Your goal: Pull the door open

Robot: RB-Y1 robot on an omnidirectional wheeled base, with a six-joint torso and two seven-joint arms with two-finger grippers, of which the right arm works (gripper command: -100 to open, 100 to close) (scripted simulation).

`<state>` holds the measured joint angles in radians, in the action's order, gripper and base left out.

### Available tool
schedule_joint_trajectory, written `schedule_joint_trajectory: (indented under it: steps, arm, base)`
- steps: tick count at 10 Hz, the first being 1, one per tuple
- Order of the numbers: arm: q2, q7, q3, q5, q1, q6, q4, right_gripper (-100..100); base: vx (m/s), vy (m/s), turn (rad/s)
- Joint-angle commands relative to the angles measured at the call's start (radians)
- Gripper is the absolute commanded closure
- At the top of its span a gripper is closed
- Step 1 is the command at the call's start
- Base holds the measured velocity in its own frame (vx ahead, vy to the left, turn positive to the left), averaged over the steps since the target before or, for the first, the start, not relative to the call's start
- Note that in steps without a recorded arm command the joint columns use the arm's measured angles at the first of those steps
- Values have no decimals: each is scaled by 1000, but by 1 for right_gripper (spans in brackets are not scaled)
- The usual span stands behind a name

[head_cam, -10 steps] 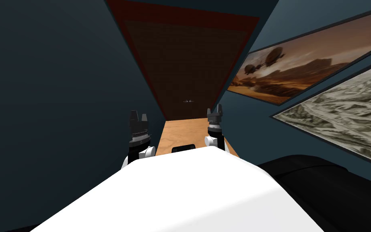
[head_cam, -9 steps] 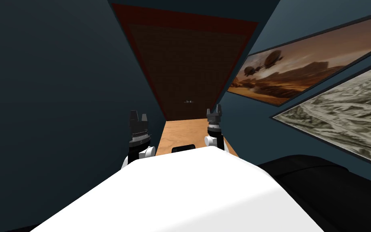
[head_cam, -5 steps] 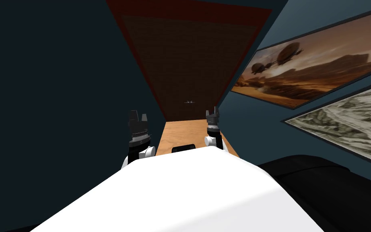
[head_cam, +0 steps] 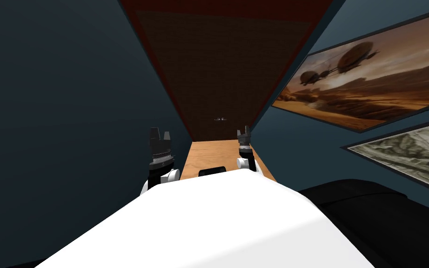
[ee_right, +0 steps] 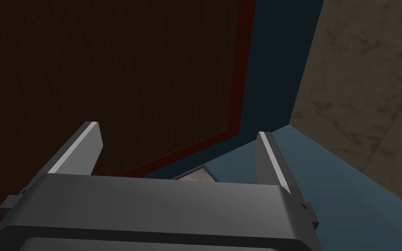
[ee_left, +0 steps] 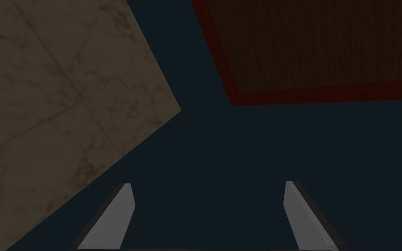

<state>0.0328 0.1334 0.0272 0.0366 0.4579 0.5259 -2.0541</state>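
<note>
A tall dark brown door [head_cam: 223, 70] with a dark red frame [ee_left: 326, 92] stands shut in the upper middle of the head view, at the far end of a narrow strip of light wooden floor [head_cam: 209, 153] between dark blue walls [head_cam: 69, 116]. Its small pale handle [head_cam: 219, 119] sits low on the panel, just above the floor line; it is too small to make out the shape, but it reads as a short bar whose long axis runs across the frame. The left gripper [head_cam: 160, 133] is raised at the lower left of centre and the right gripper [head_cam: 244, 130] at the lower right of centre, with the handle between them. The handle lies up and to the left of the right gripper's tips, near them, and further to the right of the left gripper, so the right arm looks the nearer one for the reach. In the left wrist view the two light grey fingers [ee_left: 119, 218] stand wide apart with nothing between them, aimed at the blue wall beside the frame's corner. In the right wrist view the fingers [ee_right: 269, 161] are likewise spread and empty, aimed at the door's brown panel and its red edge. Neither gripper touches the door, so the handle is not yet grasped
</note>
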Motion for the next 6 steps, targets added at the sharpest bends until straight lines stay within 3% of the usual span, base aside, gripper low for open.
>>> schedule_joint_trajectory:
  steps: [1,6]
  arm:
    - [6,3,7,-3,-10,7,31,-100]
    - [28,15,34,-13,-39,32,139,-100]
  base:
    - [94,-6,39]
    - [91,-10,37]
